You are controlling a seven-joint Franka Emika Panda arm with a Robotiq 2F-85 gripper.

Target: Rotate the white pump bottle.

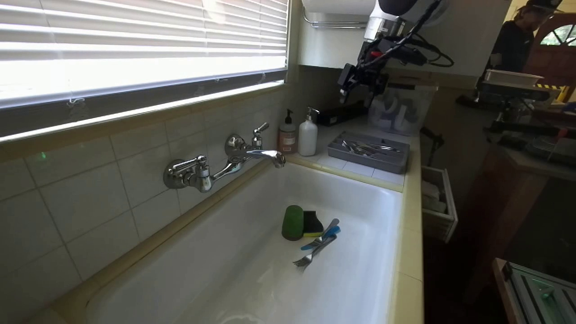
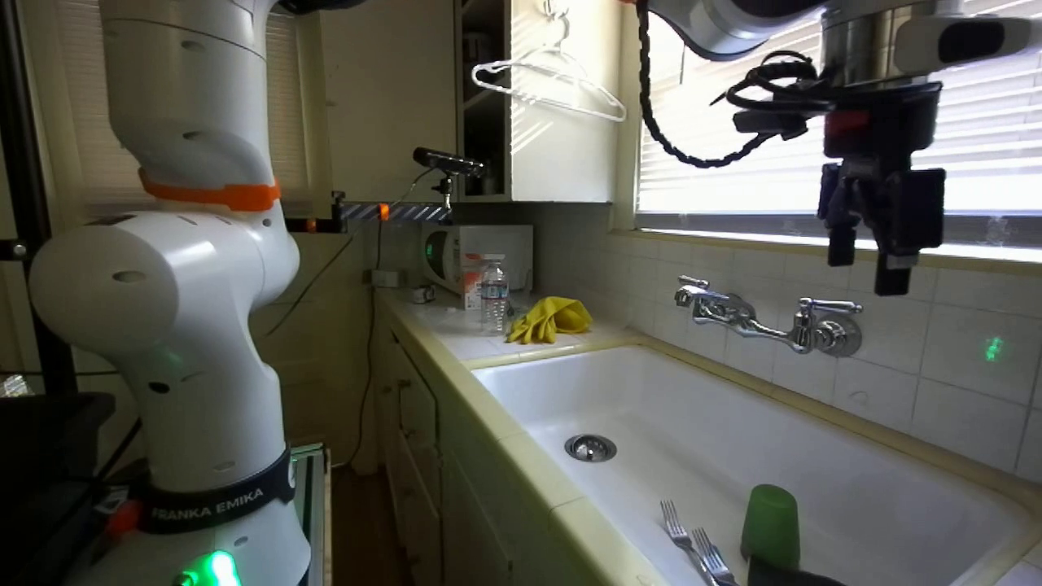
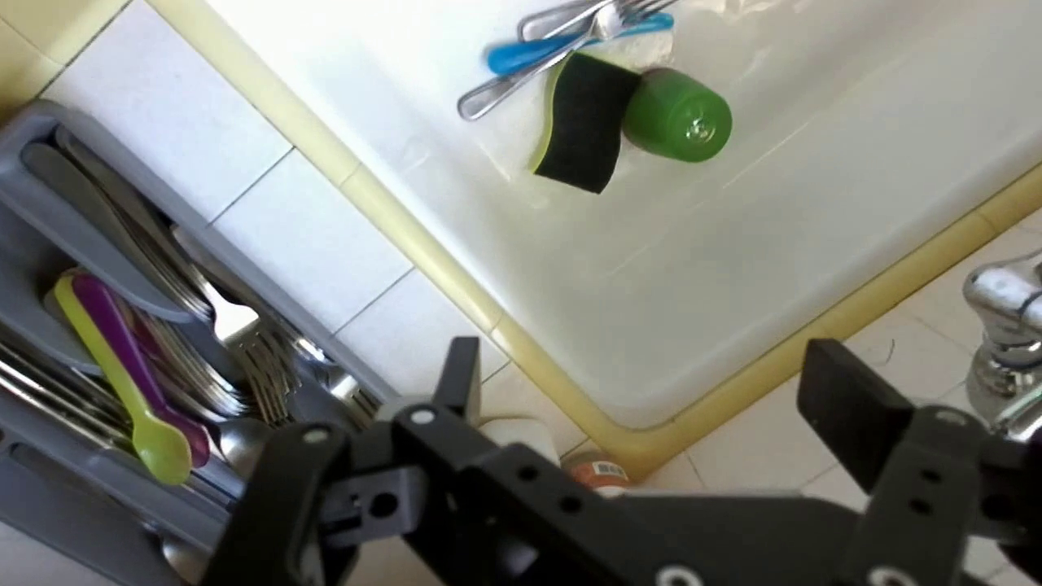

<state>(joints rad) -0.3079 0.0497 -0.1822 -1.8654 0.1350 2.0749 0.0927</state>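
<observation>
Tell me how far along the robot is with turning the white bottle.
Done: nothing I can confirm; the white bottle stands upright beside the darker bottle, but one moment can't show whether it has been turned.
In hand: nothing; the gripper is open and raised, apart from both bottles.
Left: if it is not yet turned, probably reaching down, gripping, turning and releasing it.

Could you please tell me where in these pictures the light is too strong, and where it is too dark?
In both exterior views, the window blinds glare brightly; in an exterior view, the gripper is nearly a black silhouette; in an exterior view, the space beneath the open drawer is almost black; in the wrist view, the sink washes out near the picture's top.
</observation>
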